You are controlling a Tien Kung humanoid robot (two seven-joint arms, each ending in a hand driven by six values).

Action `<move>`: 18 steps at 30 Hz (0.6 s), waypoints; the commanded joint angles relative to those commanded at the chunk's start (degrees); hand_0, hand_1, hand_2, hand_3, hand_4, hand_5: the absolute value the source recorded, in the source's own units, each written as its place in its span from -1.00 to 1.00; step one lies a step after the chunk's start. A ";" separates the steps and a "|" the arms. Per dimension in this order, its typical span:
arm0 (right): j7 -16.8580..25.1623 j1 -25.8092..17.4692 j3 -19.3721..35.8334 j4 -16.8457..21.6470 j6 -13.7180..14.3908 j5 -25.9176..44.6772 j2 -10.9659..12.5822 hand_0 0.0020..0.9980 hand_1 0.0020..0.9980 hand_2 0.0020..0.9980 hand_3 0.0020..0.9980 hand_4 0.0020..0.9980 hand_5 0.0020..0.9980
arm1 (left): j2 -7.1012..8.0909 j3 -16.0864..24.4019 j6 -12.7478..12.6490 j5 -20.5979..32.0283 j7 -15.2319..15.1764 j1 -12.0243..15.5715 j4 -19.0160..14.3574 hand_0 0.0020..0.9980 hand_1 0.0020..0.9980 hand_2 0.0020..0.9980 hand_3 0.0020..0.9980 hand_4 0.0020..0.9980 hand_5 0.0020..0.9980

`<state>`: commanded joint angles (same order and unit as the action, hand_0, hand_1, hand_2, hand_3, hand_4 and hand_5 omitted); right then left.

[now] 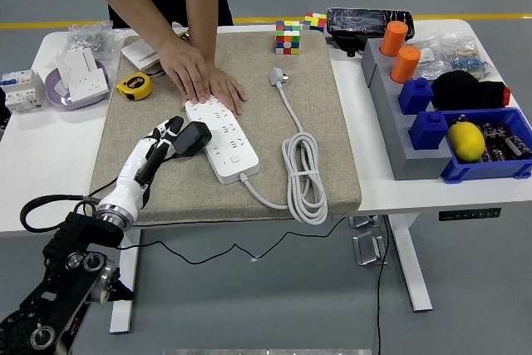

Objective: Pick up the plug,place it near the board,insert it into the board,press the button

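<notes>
Underneath, beige mat (324, 122), white table (41, 155)

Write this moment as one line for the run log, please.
left hand: fingers at black plug adapter, grip unclear | adapter: beside white power strip, not inserted | person's hand: pressing strip's far end | right hand: unseen

The left arm (62, 276) is black with round silver joint caps and a looping black cable; its robot hand (150, 160) is white with black fingertips.
</notes>
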<state>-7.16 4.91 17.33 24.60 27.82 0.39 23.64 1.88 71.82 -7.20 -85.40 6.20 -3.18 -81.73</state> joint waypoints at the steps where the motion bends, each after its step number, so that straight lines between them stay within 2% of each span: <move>1: -0.01 -0.02 -0.03 -0.02 0.01 0.02 0.01 0.69 0.67 0.62 0.68 1.00 1.00 | -0.04 -0.12 0.17 -1.53 -0.11 -0.08 0.37 1.00 1.00 0.97 0.90 1.00 1.00; 5: -0.05 -0.20 -0.18 -0.12 -0.04 0.19 -0.01 0.69 0.67 0.62 0.68 1.00 1.00 | -0.09 -0.95 1.00 -5.86 -0.58 -0.63 2.24 1.00 1.00 0.94 0.88 1.00 1.00; 10: -0.03 -0.31 -0.36 -0.11 -0.06 0.11 -0.05 0.69 0.67 0.62 0.68 1.00 1.00 | -0.66 -1.37 1.00 -8.12 -0.85 -2.01 4.98 1.00 1.00 0.94 0.88 1.00 1.00; 18: -0.06 -0.27 -0.79 -0.15 -0.04 0.21 0.09 0.69 0.66 0.62 0.68 1.00 1.00 | -0.94 -1.94 0.94 -10.94 -1.56 -5.72 9.85 1.00 1.00 0.94 0.87 1.00 1.00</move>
<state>-7.22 4.65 16.54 24.45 27.77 0.59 23.73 0.94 69.88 -6.26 -96.34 4.65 -8.89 -71.89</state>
